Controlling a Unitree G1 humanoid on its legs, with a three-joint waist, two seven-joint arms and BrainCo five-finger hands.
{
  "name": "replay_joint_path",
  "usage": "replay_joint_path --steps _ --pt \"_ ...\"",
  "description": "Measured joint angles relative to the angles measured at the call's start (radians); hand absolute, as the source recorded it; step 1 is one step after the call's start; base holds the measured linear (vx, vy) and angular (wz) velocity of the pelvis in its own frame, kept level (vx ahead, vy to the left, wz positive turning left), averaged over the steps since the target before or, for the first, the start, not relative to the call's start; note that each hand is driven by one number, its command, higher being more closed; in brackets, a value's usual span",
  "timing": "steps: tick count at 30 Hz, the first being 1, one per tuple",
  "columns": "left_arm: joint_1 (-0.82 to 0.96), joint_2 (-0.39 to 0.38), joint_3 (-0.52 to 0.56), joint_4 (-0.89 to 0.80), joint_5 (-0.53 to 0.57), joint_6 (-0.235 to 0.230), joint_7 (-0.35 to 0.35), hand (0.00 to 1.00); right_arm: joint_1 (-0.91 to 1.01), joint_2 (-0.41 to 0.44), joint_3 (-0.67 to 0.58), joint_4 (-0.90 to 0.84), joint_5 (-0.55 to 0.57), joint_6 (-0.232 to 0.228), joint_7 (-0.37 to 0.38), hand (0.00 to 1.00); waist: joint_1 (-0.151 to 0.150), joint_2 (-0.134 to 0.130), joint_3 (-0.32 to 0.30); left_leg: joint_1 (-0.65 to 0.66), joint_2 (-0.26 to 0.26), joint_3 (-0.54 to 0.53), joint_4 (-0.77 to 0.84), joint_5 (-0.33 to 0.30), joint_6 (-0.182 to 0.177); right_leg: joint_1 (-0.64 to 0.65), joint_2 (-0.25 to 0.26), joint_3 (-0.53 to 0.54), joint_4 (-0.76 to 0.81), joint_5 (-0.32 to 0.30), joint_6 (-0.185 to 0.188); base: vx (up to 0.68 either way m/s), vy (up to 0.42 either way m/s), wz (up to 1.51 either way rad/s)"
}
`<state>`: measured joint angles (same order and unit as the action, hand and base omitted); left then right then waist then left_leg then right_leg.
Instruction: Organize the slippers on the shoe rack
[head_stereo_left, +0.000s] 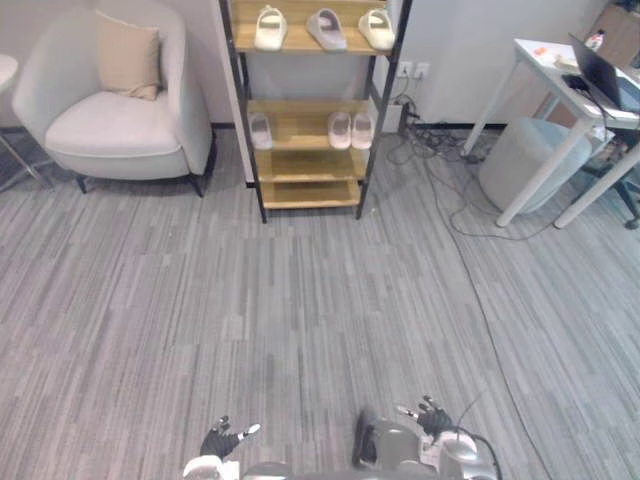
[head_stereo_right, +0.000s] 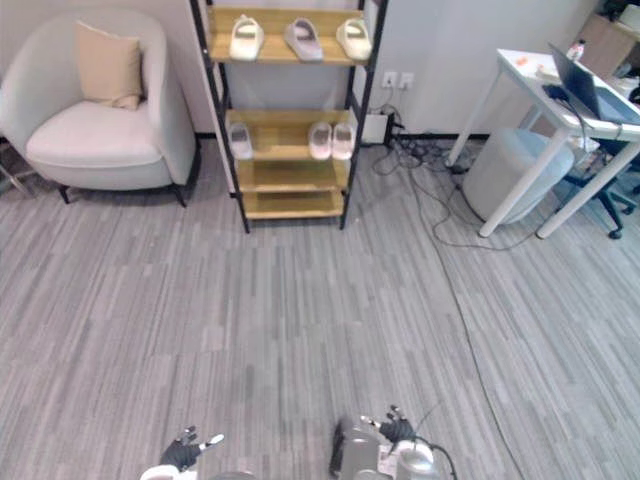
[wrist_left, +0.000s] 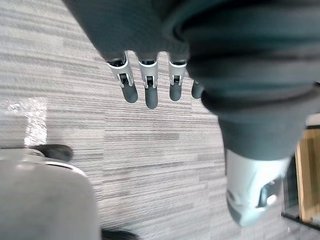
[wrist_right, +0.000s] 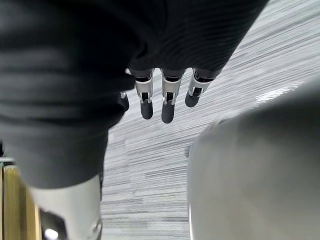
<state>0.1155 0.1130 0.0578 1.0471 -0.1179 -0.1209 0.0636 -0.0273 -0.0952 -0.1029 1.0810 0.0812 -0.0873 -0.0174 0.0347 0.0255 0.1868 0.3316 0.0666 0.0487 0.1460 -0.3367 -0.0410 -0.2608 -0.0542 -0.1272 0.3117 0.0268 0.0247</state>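
Observation:
A black-framed shoe rack (head_stereo_left: 309, 170) with wooden shelves stands against the far wall. Its top shelf carries three pale slippers (head_stereo_left: 326, 28) side by side. On the middle shelf one grey slipper (head_stereo_left: 260, 130) lies at the left and a pale pink pair (head_stereo_left: 351, 129) at the right. The lowest shelf is bare. My left hand (head_stereo_left: 221, 441) and right hand (head_stereo_left: 430, 415) hang low at the near edge, far from the rack, both open with straight fingers (wrist_left: 146, 87) and holding nothing.
A light armchair (head_stereo_left: 112, 110) with a beige cushion stands left of the rack. At the right are a white table (head_stereo_left: 560, 90) with a laptop, a round grey pouf (head_stereo_left: 525, 160), and cables (head_stereo_left: 450, 170) trailing across the grey carpet.

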Motion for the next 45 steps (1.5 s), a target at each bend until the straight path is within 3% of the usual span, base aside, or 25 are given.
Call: replay_joint_path --steps 2,3,4,5,8,10,12,13,15,16,17,18,19,21,23,25,26,29,32,34,35,38,40,42,45 --pt "0.0 -0.026 0.017 -0.003 0.001 -0.002 -0.002 0.0 0.007 -0.007 -0.013 0.0 -0.002 0.003 -0.001 0.0 -0.004 0.036 -0.011 -0.135 0.048 -0.038 0.3 0.003 -0.004 0.058 0.015 -0.054 -0.038 -0.049 -0.024 0.42 -0.251 0.53" --pt "-0.006 -0.045 0.045 -0.007 0.001 0.0 -0.003 0.0 0.013 -0.018 -0.013 -0.007 -0.001 0.006 -0.003 0.0 -0.004 0.056 -0.007 -0.205 0.082 -0.034 0.464 0.032 -0.017 0.097 0.038 -0.077 -0.065 -0.056 -0.03 0.44 -0.261 0.5" --pt "0.002 -0.064 0.081 -0.023 0.001 0.001 -0.003 0.0 0.023 -0.027 -0.011 -0.015 0.002 0.009 -0.006 0.0 -0.002 0.082 -0.006 -0.273 0.13 -0.018 0.631 0.112 -0.016 0.149 0.066 -0.092 -0.091 -0.072 -0.042 0.43 -0.19 0.3" --pt "0.013 -0.067 0.094 -0.037 0.001 0.001 -0.003 0.0 0.037 -0.026 -0.007 -0.024 0.007 0.009 -0.014 0.0 0.002 0.075 0.002 -0.321 0.173 0.001 0.76 0.187 -0.016 0.206 0.085 -0.092 -0.12 -0.087 -0.066 0.45 -0.146 0.21" --pt "0.016 -0.048 0.098 -0.059 0.002 0.0 -0.004 0.0 0.047 -0.01 -0.007 -0.035 0.038 0.012 -0.03 0.0 0.012 0.044 0.022 -0.454 0.194 0.08 0.92 0.115 -0.002 0.352 0.085 -0.091 -0.195 -0.127 -0.079 0.41 -0.136 0.16" --pt "0.013 -0.047 0.094 -0.074 0.001 -0.002 -0.003 0.0 0.038 -0.01 -0.007 -0.012 0.046 0.018 -0.031 0.0 0.03 0.04 0.024 -0.545 0.165 0.121 0.822 0.057 0.01 0.398 0.076 -0.087 -0.239 -0.135 -0.071 0.35 -0.057 -0.13" --pt "0.006 -0.037 0.082 -0.074 0.001 -0.002 -0.001 0.0 0.027 -0.003 -0.011 0.001 0.048 0.022 -0.036 0.0 0.038 0.022 0.036 -0.585 0.079 0.132 0.506 0.063 0.005 0.439 0.041 -0.084 -0.255 -0.157 -0.05 0.41 0.088 -0.16" --pt "0.006 -0.028 0.07 -0.074 0.001 -0.002 -0.001 0.0 0.028 0.004 -0.011 0.001 0.048 0.022 -0.039 0.0 0.043 0.011 0.037 -0.584 0.032 0.128 0.305 0.117 -0.006 0.454 0.019 -0.081 -0.261 -0.183 -0.038 0.38 0.12 -0.1" --pt "0.007 -0.028 0.049 -0.073 0.0 -0.002 0.0 0.0 0.027 0.008 -0.008 0.001 0.048 0.019 -0.042 0.0 0.059 0.016 0.033 -0.577 0.008 0.119 0.048 0.231 -0.016 0.487 0.015 -0.06 -0.276 -0.221 -0.007 0.48 0.204 -0.28" --pt "0.017 -0.018 0.038 -0.067 0.0 -0.002 0.0 0.0 0.028 0.013 -0.002 0.002 0.049 0.019 -0.044 0.0 0.073 0.005 0.027 -0.575 0.009 0.127 0.053 0.327 0.007 0.522 0.012 -0.046 -0.285 -0.252 0.016 0.61 0.265 -0.33" --pt "0.017 -0.007 0.037 -0.061 0.001 -0.001 -0.002 0.0 0.028 0.025 -0.002 0.003 0.049 0.019 -0.044 0.0 0.075 -0.007 0.019 -0.578 -0.002 0.132 0.079 0.338 0.022 0.533 -0.002 -0.045 -0.281 -0.272 0.023 0.55 0.219 -0.15" --pt "0.017 0.004 0.039 -0.059 0.0 0.0 -0.003 0.0 0.029 0.037 -0.001 0.003 0.048 0.019 -0.043 0.0 0.074 -0.029 0.012 -0.588 -0.015 0.133 0.11 0.337 0.026 0.539 -0.017 -0.045 -0.269 -0.285 0.025 0.47 0.11 0.06" --pt "0.011 0.026 0.038 -0.051 0.001 0.003 -0.003 0.0 0.041 0.058 0.0 0.005 0.047 0.019 -0.041 0.0 0.075 -0.072 -0.013 -0.607 -0.043 0.141 0.158 0.282 0.062 0.511 -0.048 -0.035 -0.185 -0.306 0.031 0.58 0.143 0.08" --pt "0.004 0.034 0.021 -0.032 0.001 0.004 -0.003 0.0 0.035 0.066 0.002 0.005 0.045 0.018 -0.039 0.0 0.076 -0.074 -0.015 -0.571 -0.047 0.145 0.188 0.224 0.075 0.417 -0.075 -0.007 0.084 -0.293 0.059 0.55 0.181 0.03" --pt "0.0 0.045 -0.003 -0.023 0.001 0.01 -0.002 0.0 0.033 0.064 0.0 0.004 0.042 0.017 -0.031 0.0 0.074 -0.077 -0.012 -0.452 -0.074 0.142 0.174 0.171 0.097 0.307 -0.132 -0.022 0.484 -0.236 0.135 0.58 0.201 0.13" --pt "-0.002 0.052 -0.03 -0.022 0.001 0.012 -0.003 0.0 0.034 0.059 0.0 0.004 0.037 0.015 -0.025 0.0 0.064 -0.069 -0.011 -0.325 -0.1 0.122 0.11 0.148 0.107 0.258 -0.181 -0.106 0.669 -0.261 0.078 0.63 0.128 0.42" --pt "-0.017 0.053 -0.055 -0.023 0.001 0.012 -0.004 0.0 0.029 0.053 0.007 -0.003 0.036 0.01 -0.022 0.0 0.048 -0.062 -0.009 -0.195 -0.102 0.084 0.013 0.149 0.107 0.195 -0.175 -0.204 0.636 -0.316 0.018 0.63 0.043 0.65" --pt "-0.028 0.047 -0.057 -0.022 0.001 0.012 -0.007 0.0 0.012 0.044 0.005 -0.016 0.037 -0.003 -0.022 0.0 0.02 -0.047 0.001 -0.115 -0.077 0.041 -0.044 0.143 0.097 0.074 -0.12 -0.243 0.297 -0.314 0.013 0.51 -0.034 0.58" --pt "-0.039 0.035 -0.055 -0.024 0.007 0.01 -0.007 0.0 0.002 0.031 0.006 -0.014 0.037 -0.002 -0.023 0.0 0.018 -0.036 0.02 -0.062 -0.048 0.024 -0.062 0.11 0.044 0.051 -0.063 -0.214 -0.096 -0.103 0.024 0.49 -0.123 0.51" --pt "-0.034 0.041 -0.052 -0.025 0.008 0.005 -0.006 0.0 0.007 0.032 0.006 -0.009 0.037 -0.001 -0.022 0.0 0.017 -0.052 0.026 -0.007 -0.05 0.019 -0.06 0.06 0.011 0.054 -0.067 -0.19 -0.156 -0.004 0.011 0.48 -0.208 0.59" --pt "-0.04 0.008 -0.046 -0.018 0.01 0.005 -0.007 0.0 0.005 0.008 0.0 -0.003 0.036 0.001 -0.022 0.0 0.012 -0.011 0.027 0.027 0.004 -0.012 -0.052 0.015 -0.01 0.064 -0.035 -0.202 -0.091 0.042 -0.038 0.73 -0.334 0.59" --pt "-0.047 -0.011 -0.034 -0.016 0.017 -0.001 -0.009 0.0 0.007 0.0 -0.013 -0.001 0.036 0.001 -0.022 0.0 0.011 0.021 0.028 -0.079 0.078 -0.029 0.195 0.022 -0.022 0.126 0.03 -0.256 -0.138 -0.002 -0.074 0.61 -0.322 0.35" --pt "-0.049 -0.016 -0.012 -0.021 0.018 -0.001 -0.01 0.0 0.015 0.0 -0.01 0.001 0.037 0.005 -0.023 0.0 0.013 0.025 0.03 -0.172 0.124 -0.027 0.455 0.082 -0.097 0.205 0.073 -0.256 -0.186 -0.031 -0.094 0.43 -0.204 0.06" --pt "-0.055 -0.023 0.004 -0.031 0.017 -0.002 -0.01 0.0 0.026 0.002 -0.009 0.001 0.038 0.006 -0.024 0.0 0.021 0.021 0.034 -0.267 0.169 0.018 0.685 0.064 -0.084 0.292 0.093 -0.249 -0.228 -0.059 -0.107 0.34 -0.121 -0.13" --pt "-0.064 -0.033 0.0 -0.053 0.017 -0.003 -0.009 0.0 0.023 0.012 -0.007 0.001 0.039 0.007 -0.025 0.0 0.027 0.003 0.042 -0.37 0.151 0.104 0.63 -0.019 -0.038 0.367 0.076 -0.216 -0.256 -0.071 -0.09 0.3 -0.024 -0.34"
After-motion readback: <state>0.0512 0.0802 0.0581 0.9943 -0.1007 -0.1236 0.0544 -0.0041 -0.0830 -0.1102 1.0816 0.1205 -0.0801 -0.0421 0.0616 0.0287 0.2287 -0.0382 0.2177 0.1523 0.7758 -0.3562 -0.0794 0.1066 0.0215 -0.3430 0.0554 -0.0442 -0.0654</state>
